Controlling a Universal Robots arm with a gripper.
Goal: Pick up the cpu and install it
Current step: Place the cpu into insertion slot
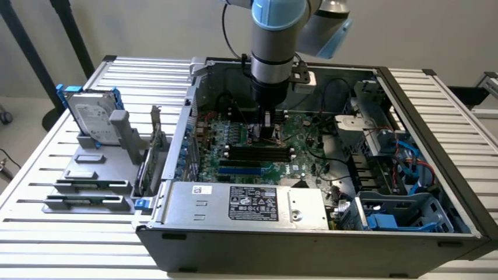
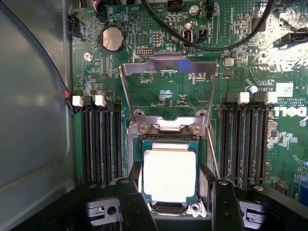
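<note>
In the exterior view your arm (image 1: 272, 52) drops straight down into the open computer case (image 1: 311, 248), and the gripper (image 1: 269, 134) sits low over the green motherboard (image 1: 307, 146), near the case's middle. Reading that view as a clock face around the gripper, the silver labelled power supply (image 1: 249, 204) lies at six o'clock along the near wall. The hard drive (image 1: 92, 116) with blue rails stands upright outside the case at nine o'clock, on the slatted table (image 1: 31, 192). The wrist view gives you the close detail at the tool. The cpu (image 2: 169, 174), silver on top with a green rim, lies square inside the socket frame (image 2: 168, 129). The two black fingers (image 2: 137, 207) press against its opposite edges, so the gripper is clamped on the chip. Whether the chip is fully seated you cannot tell. The metal load plate (image 2: 168, 65) is hinged open beyond the socket. Banks of black memory slots (image 2: 101, 144) flank the socket on both sides, and a coin cell battery (image 2: 111, 38) sits farther out, past the plate's corner.
</note>
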